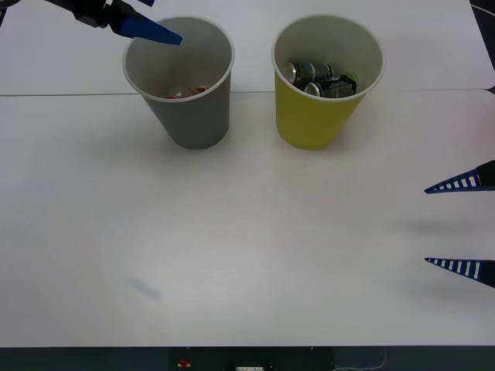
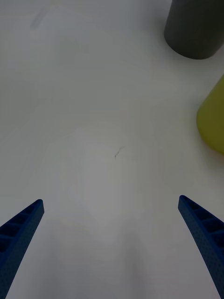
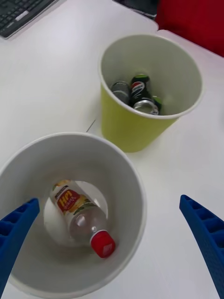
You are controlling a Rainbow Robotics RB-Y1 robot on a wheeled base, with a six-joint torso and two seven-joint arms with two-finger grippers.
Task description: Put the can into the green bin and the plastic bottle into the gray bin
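Red-capped plastic bottle lies inside gray bin beneath open left pincer

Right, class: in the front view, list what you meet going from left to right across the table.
left gripper over the gray bin's rim → gray bin with the plastic bottle inside → green bin holding cans → right gripper, open, at the right edge.

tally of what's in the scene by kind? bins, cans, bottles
Bins: 2, the gray bin and the green bin
Cans: 3, all inside the green bin
Plastic bottle: 1, lying inside the gray bin
Total: 6
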